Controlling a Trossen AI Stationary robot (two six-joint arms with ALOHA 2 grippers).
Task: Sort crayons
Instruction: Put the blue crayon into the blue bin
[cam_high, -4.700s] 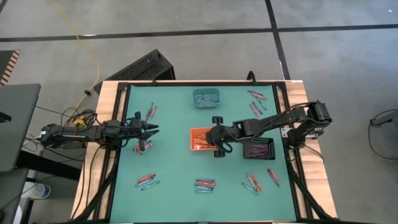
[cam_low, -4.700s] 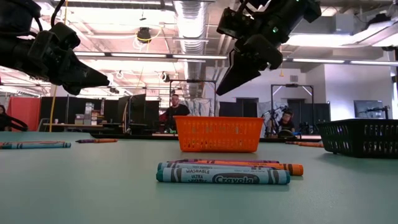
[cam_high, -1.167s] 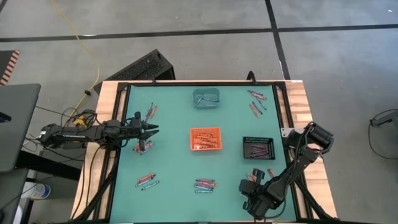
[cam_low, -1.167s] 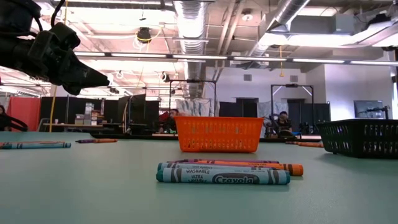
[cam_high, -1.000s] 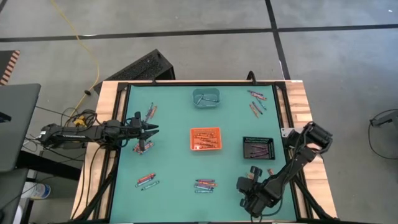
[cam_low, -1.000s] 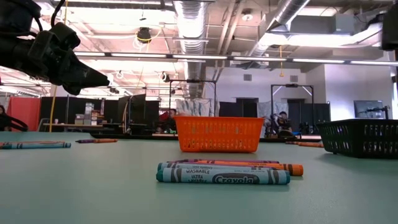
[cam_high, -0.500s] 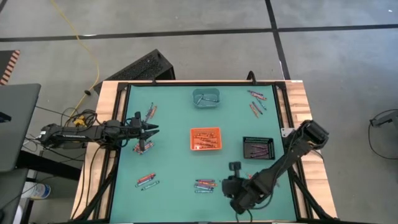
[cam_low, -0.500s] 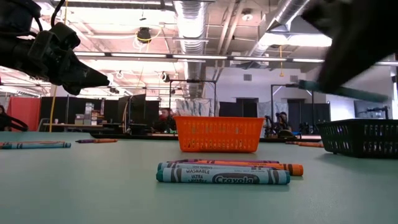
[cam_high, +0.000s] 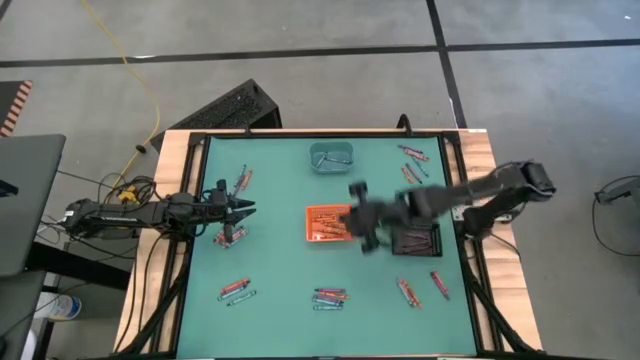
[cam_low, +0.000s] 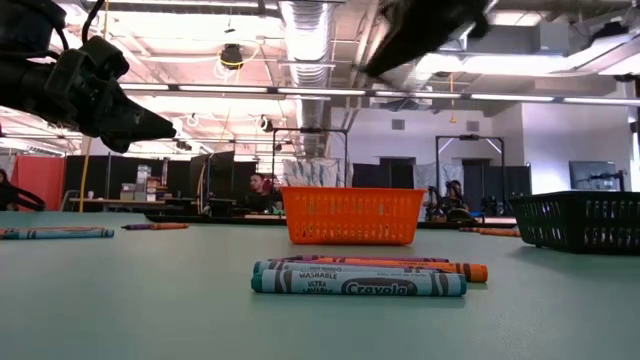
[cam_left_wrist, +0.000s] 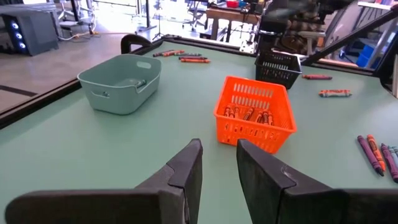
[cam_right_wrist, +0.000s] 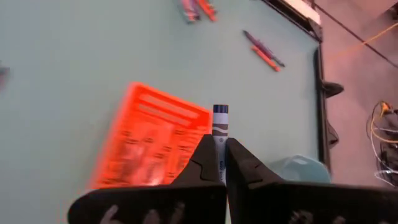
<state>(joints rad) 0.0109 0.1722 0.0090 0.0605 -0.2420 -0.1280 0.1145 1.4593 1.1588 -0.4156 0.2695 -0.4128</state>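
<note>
worktop (cam_high: 280, 270) first: green, black-railed, with three small trays near the middle and crayons scattered in little groups toward its edges. the teal tray (cam_high: 331, 156) sits at the far side, the orange tray (cam_high: 328, 223) in the centre with orange-red crayons already in it, the black tray (cam_high: 416, 239) just to the right of that.

the step in hand looks like a carry to a tray. the right hand (cam_high: 364, 231) hangs above the gap between the orange and black trays, its fingers pressed together on a blue crayon (cam_right_wrist: 219, 127), whose tip pokes out past the fingertips in the right wrist view. from that view the orange tray lies just below and ahead of the hand, and the teal tray farther on. a blue stick most likely belongs in the teal tray, so the carry should pass on over the orange tray, stay high enough to clear its wall, stop squarely over the teal tray's opening, come low, and only then let go, so the stick does not bounce or roll out. the crayon is held near its end, so a sudden stop could swing it in the grip; a smooth halt is the safer choice.

the left hand (cam_high: 243, 209) waits over the worktop's left part, fingers a little apart and holding nothing, just beside a small cluster of crayons (cam_high: 230, 236).

loose crayons remain at the near edge (cam_high: 329, 297), the near left (cam_high: 236, 290), the near right (cam_high: 408, 292) and the far right corner (cam_high: 412, 165), so the sort is judged well short of done.
</note>
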